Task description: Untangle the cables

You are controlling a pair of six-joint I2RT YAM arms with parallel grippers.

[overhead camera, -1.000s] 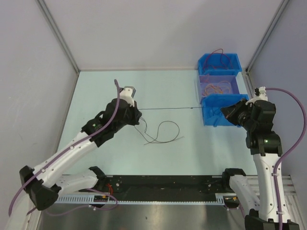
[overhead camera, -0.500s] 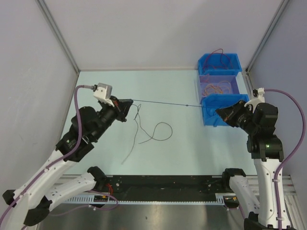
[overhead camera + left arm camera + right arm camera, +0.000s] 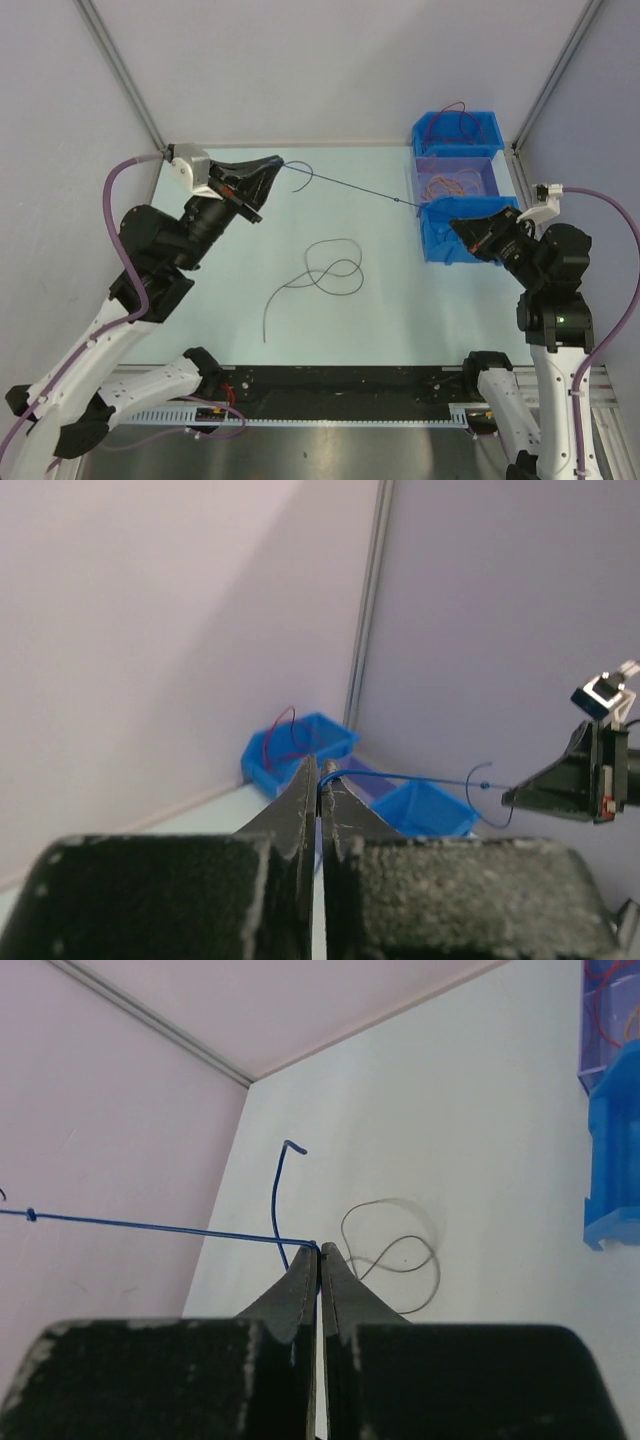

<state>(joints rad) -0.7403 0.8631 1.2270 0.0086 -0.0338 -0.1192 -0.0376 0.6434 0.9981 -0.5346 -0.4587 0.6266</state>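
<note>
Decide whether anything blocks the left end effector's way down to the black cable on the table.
Nothing visible lies between the left end effector and the black cable on the table. But that end effector is shut on the blue cable, stretched to the right end effector.

Glossy plastic bin [image 3: 440,243], matt pale table [image 3: 400,310], smooth thin blue cable [image 3: 350,186].

Left arm lifted and reaching up-right, left gripper [image 3: 272,163] pointing right, jaws pinched tight on the blue cable [image 3: 350,187], right arm upright at the right side, right gripper [image 3: 452,226] pointing left, jaws pinched on the same cable's other end
</note>
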